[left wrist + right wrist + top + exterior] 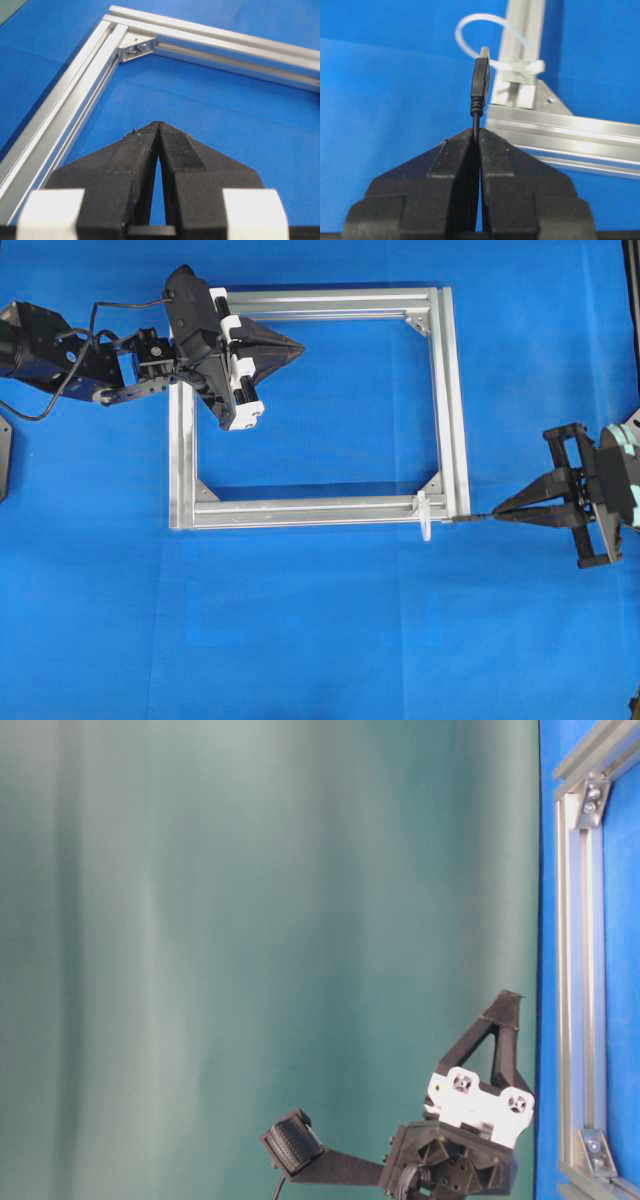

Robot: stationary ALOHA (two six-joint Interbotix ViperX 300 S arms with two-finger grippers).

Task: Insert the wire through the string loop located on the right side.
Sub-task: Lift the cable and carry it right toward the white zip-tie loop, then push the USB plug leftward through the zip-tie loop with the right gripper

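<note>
Wire (480, 82) in right gripper (477, 134), plug tip before string loop (485, 30).

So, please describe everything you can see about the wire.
Only the wire end shows: a thin black cable with a ribbed collar, a slim black plug body and a small metal tip. It is pinched between the shut right gripper fingertips and points at the whitish string loop on the aluminium frame, not visibly through it.

The cloth (330, 640) was plain bright blue. The frame (447, 390) was silver aluminium. The loop (470, 30) was whitish and translucent. The wire (480, 82) was black. Both grippers were black, the left gripper (290, 346) with white blocks. The backdrop (250, 920) was dull teal.
</note>
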